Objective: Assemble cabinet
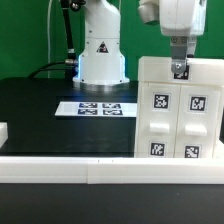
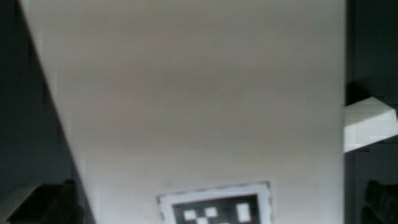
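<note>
Jaws at cabinet (image 1: pixel 176 110); black table (image 1: pixel 45 115)

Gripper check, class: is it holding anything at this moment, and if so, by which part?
No, it is holding nothing. The gripper sits at the top edge of the upright cabinet, but its jaws are fully open. The wrist view shows mostly a white face.

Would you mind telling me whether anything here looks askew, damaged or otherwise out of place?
Nothing stands out. The cabinet stands upright at the exterior view's right with the pincer at its top edge, and the marker board lies flat on the table. No damage shows.
</note>
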Available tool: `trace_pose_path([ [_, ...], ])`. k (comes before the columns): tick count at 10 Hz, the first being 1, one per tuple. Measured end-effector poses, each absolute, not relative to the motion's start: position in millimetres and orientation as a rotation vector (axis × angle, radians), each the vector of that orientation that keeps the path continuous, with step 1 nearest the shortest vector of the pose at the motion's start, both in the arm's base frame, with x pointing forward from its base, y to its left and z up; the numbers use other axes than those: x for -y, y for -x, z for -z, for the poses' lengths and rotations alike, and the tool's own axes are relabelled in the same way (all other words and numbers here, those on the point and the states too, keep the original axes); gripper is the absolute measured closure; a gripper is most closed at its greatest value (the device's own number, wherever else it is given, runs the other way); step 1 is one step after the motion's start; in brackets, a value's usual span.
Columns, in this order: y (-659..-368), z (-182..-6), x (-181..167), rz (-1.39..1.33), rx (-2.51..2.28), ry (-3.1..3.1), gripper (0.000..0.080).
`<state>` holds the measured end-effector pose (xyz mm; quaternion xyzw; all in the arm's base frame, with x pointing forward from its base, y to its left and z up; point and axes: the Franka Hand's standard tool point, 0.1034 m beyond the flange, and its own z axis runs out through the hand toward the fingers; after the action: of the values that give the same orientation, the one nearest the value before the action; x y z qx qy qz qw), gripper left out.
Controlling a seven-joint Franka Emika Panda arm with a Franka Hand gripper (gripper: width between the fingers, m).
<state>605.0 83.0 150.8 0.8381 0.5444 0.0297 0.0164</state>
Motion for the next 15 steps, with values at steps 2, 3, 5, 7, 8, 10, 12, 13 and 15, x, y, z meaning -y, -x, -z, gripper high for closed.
trace_pose_path([
  [2, -605.4, -151.1, -82.0, -0.093, -1.679, -2.615, 0.0206],
  [3, -605.4, -151.0, -81.8, -0.094, -1.659, -2.628, 0.0206],
  [5, -605.4, -151.0, -81.3, -0.094, -1.635, -2.644, 0.0240],
  [7, -605.4, -150.9, -81.3, -0.097, -1.472, -2.743, 0.0240],
  [8, -605.4, -150.9, -81.3, -0.099, -1.335, -2.816, 0.0240],
  [10, -605.4, -150.9, -81.3, -0.102, -1.140, -2.905, 0.0239],
  [12, -604.8, -150.2, -80.6, -0.107, -0.908, -2.997, 0.0239],
  [13, -605.1, -150.5, -78.4, -0.132, -0.707, -3.063, 0.0239],
  [15, -603.7, -150.0, -79.4, -0.163, -0.355, -3.137, 0.0239],
])
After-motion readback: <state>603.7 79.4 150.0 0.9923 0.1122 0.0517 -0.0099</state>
